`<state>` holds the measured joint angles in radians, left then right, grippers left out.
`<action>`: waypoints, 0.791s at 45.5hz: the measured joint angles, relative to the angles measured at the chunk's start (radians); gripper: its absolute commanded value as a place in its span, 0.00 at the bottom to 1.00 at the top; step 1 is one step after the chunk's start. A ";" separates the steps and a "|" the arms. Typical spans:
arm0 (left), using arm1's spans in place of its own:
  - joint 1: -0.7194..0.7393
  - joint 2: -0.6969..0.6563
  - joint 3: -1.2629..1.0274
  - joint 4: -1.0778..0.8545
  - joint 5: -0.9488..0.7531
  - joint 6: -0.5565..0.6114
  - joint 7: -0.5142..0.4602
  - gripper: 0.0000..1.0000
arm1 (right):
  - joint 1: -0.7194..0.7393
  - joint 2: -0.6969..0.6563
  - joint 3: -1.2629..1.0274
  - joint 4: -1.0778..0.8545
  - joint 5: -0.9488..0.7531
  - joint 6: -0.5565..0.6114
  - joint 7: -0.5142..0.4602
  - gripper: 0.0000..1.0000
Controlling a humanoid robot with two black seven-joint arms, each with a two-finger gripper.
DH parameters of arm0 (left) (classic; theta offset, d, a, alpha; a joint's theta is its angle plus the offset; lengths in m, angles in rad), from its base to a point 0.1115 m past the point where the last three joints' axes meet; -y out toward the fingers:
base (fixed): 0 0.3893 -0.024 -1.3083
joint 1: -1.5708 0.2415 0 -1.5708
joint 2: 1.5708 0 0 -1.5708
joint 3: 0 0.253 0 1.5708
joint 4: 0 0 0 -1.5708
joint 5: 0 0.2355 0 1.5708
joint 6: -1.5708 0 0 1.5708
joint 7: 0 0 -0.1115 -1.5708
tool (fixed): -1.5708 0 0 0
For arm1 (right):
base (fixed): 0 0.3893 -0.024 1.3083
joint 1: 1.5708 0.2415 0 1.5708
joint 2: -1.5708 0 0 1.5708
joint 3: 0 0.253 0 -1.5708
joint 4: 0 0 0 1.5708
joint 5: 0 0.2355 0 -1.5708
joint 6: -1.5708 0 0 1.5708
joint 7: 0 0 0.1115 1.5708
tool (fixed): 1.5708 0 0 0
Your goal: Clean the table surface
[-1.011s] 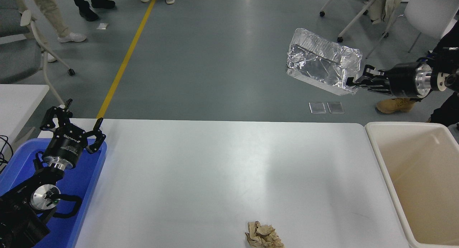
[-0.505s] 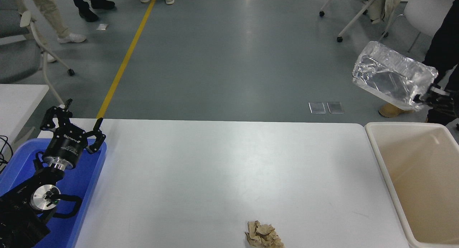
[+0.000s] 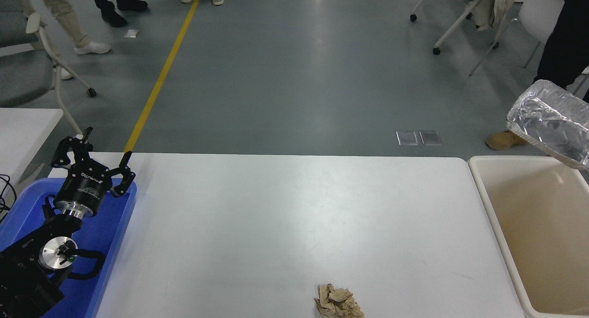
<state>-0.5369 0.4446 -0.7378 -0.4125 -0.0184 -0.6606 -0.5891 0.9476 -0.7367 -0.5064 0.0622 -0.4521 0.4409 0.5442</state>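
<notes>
Head view — table surface (image 3: 294, 226) long axis left-right, left end effector (image 3: 92, 159) fingers spread, right one out of frame

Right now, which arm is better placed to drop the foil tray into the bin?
The right: the foil tray hangs over the beige bin's far right corner. The left gripper sits open above the blue tray.

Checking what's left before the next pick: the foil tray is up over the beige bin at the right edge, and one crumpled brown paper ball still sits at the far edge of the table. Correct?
Not quite. The crumpled brown paper ball lies at the near edge of the table surface, not the far edge, as the head view shows. The foil tray is indeed up over the beige bin at the right edge.
</notes>
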 measured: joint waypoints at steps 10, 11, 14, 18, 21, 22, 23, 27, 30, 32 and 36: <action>0.000 0.000 0.000 0.000 0.000 0.000 0.000 1.00 | -0.088 0.003 0.056 -0.053 0.001 -0.010 -0.026 0.00; 0.000 0.000 0.000 0.000 0.000 0.000 0.000 1.00 | -0.097 0.004 0.061 -0.056 0.001 -0.012 -0.029 0.00; 0.000 0.000 0.000 0.000 0.000 0.000 0.000 1.00 | -0.120 0.007 0.074 -0.064 0.001 -0.019 -0.039 0.00; 0.000 0.000 0.000 0.000 0.000 0.000 0.000 1.00 | -0.148 0.016 0.091 -0.072 0.001 -0.032 -0.052 0.00; 0.000 0.000 0.000 0.000 0.000 0.000 0.000 1.00 | -0.169 0.025 0.108 -0.076 0.001 -0.044 -0.064 0.00; 0.000 0.000 0.000 0.000 0.000 0.000 0.000 1.00 | -0.175 0.029 0.115 -0.077 0.001 -0.048 -0.069 0.00; 0.000 0.000 0.000 0.000 0.000 0.000 0.000 1.00 | -0.183 0.034 0.123 -0.079 0.001 -0.053 -0.074 0.00; 0.000 0.000 0.000 0.000 0.000 0.000 0.000 1.00 | -0.208 0.052 0.155 -0.082 0.001 -0.070 -0.098 0.00; 0.000 0.000 0.000 0.000 0.000 0.000 0.000 1.00 | -0.225 0.067 0.178 -0.085 0.001 -0.083 -0.119 0.00; 0.000 0.000 0.000 0.000 0.000 0.000 0.000 1.00 | -0.235 0.076 0.191 -0.085 0.001 -0.090 -0.132 0.00; 0.000 0.000 0.000 0.000 0.000 0.000 0.000 1.00 | -0.256 0.098 0.223 -0.087 0.001 -0.105 -0.165 0.00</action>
<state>-0.5369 0.4446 -0.7378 -0.4125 -0.0184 -0.6602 -0.5890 0.6921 -0.6384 -0.2833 -0.0249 -0.4510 0.3354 0.3787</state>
